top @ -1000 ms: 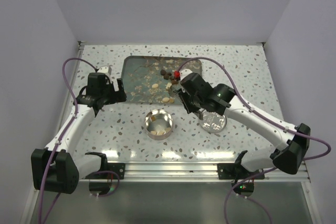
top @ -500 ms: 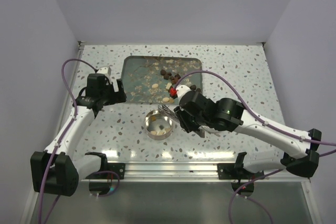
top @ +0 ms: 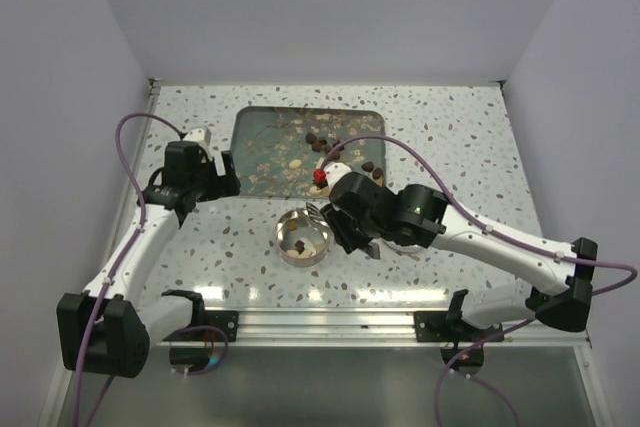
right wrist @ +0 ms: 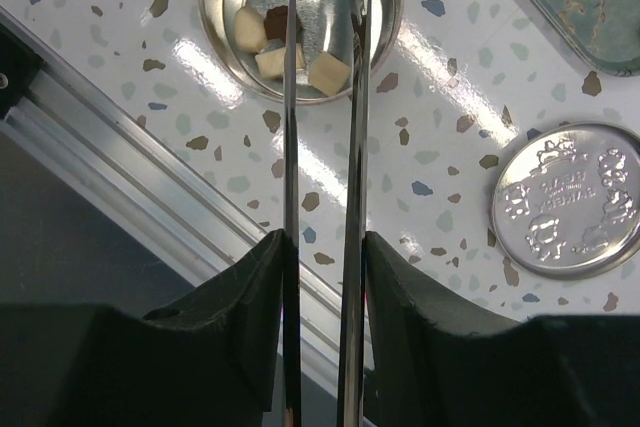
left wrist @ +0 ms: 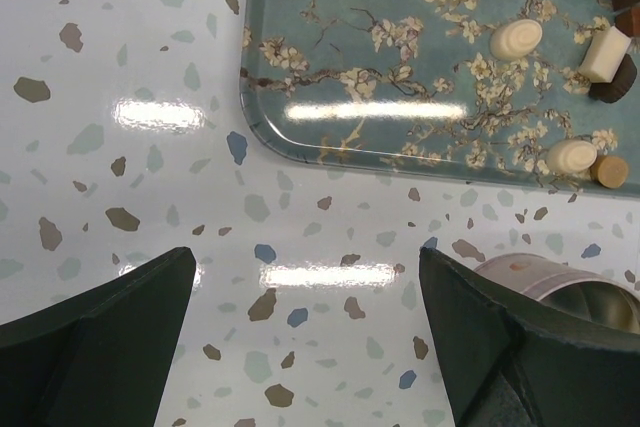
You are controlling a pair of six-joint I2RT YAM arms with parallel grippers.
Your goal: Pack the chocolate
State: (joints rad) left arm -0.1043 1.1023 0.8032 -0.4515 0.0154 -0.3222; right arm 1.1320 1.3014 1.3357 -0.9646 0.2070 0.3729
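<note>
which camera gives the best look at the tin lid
Right wrist view: the lid lies flat on the table, its whole stamped face in sight with nothing over it. In the top view the right arm covers that spot, so the lid can't be made out. The left wrist view doesn't take it in.

A robotics lab cell is showing here: plain pale walls (top: 60,67) are boxing in a speckled bench (top: 470,127), and the left arm (top: 140,247) and right arm (top: 500,242) are standing beside an aluminium rail (top: 330,320).
</note>
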